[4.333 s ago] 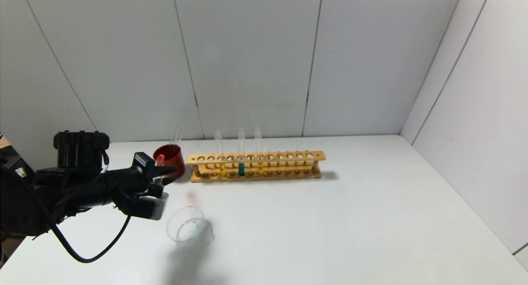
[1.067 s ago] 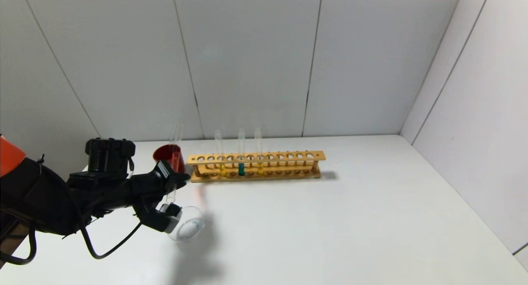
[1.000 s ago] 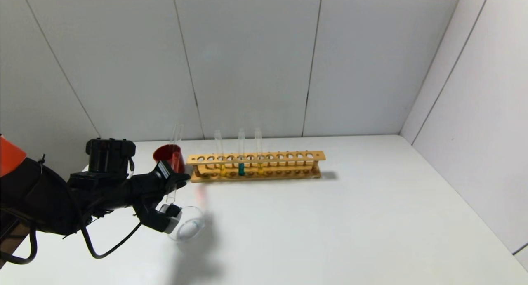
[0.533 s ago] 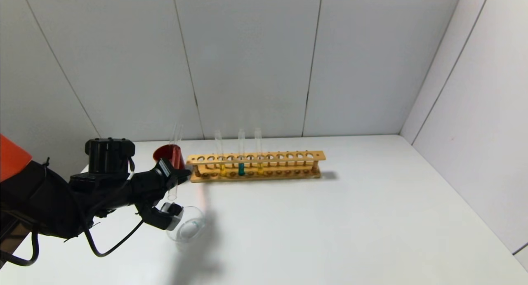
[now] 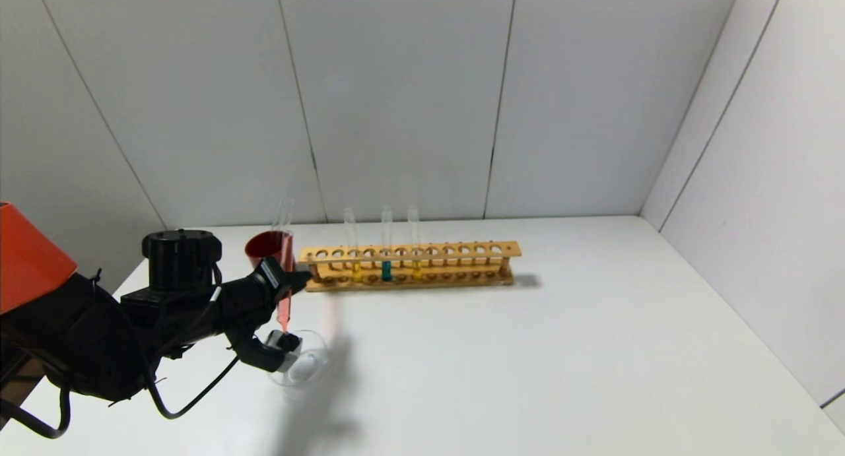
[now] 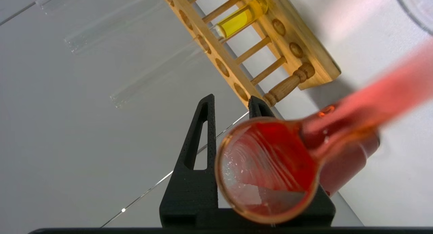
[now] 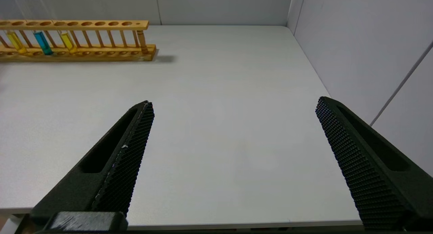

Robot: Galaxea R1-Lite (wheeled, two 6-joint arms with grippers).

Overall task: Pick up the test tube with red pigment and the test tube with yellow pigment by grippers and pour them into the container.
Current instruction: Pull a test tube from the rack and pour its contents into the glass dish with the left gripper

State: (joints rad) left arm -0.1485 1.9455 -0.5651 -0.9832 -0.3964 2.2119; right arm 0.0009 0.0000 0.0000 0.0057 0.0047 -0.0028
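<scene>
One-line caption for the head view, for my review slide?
Left gripper tilts the red-pigment test tube over the clear glass container, beside the wooden rack.

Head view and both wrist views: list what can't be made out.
- Head view: left pincer block hides the left rim of the container; any liquid in it is too faint to tell.
- Left wrist view: the red stream is blurred, its end cut off at the edge.
- Right wrist view: wooden rack is cut off.
</scene>
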